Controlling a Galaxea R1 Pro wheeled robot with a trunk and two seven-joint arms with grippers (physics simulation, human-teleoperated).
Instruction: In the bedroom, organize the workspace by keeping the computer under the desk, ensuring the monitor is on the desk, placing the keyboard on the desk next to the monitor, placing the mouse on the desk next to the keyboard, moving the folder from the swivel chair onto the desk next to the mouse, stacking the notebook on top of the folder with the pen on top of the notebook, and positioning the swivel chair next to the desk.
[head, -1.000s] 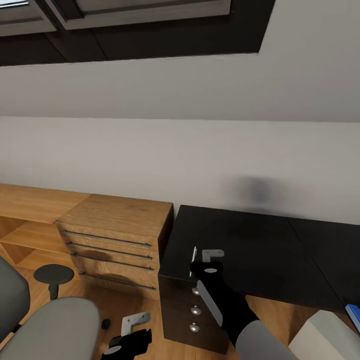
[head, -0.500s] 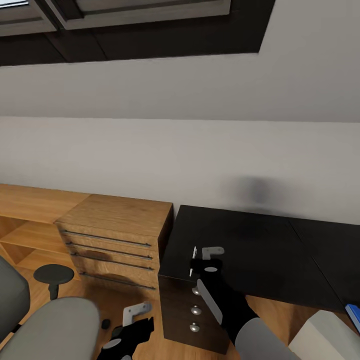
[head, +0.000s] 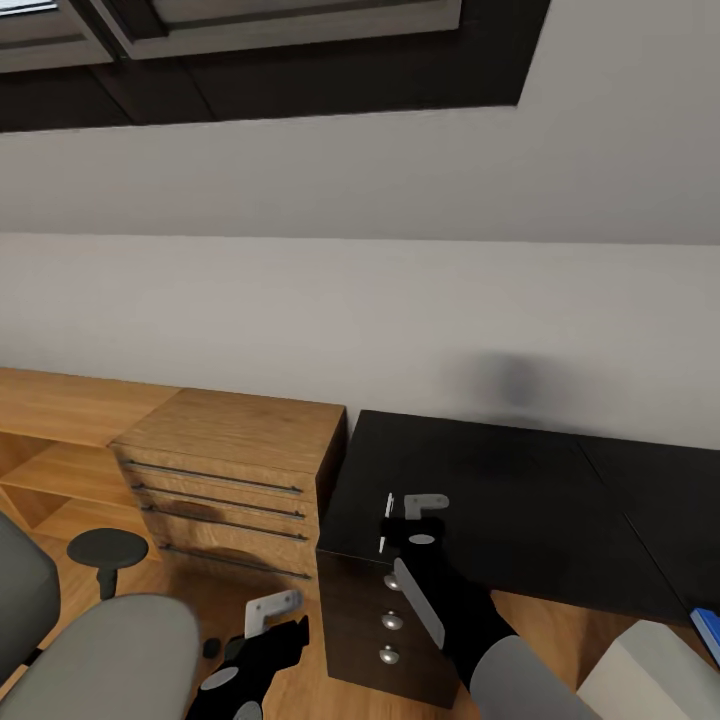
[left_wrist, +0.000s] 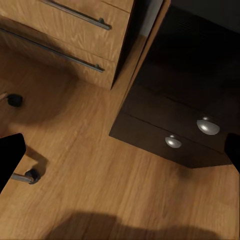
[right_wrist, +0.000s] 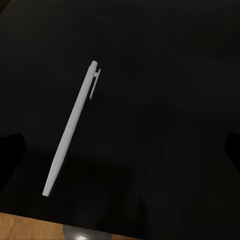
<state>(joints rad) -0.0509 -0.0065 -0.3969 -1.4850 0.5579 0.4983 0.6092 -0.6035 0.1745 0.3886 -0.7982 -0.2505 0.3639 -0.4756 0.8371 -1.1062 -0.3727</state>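
Desk (head: 520, 480): one, long and black on top, against the pale wall, with black drawers below its near corner.
Wooden drawer unit (head: 235, 470): one, light brown, just beside the desk on its left, with four thin dark handle bars across the front.
Swivel chair (head: 100, 650): one, grey seat and grey back, low in the head view's left corner, on the wood floor.
Computer (head: 645, 680): one pale grey box corner, low at the right, in front of the desk.
Left gripper (head: 265, 620): black with a light grey finger, down over the floor between chair and desk drawers; fingers (left_wrist: 10, 157) spread wide at both edges of its wrist view.
Right gripper (head: 405, 515): black arm, grey tips, right over the desk's near corner; dark fingers (right_wrist: 10, 155) spread apart on both sides of the pen, not touching it.
Folder (head: 708, 630): one small bright blue bit, at the right edge.
Knobs (head: 392, 621): three round silver ones down the black drawers in the head view, two in the left wrist view (left_wrist: 207, 126).
Pen (right_wrist: 72, 127): one, thin, white-grey, with a small clip near one end, lying flat on the black desk top near its front edge.
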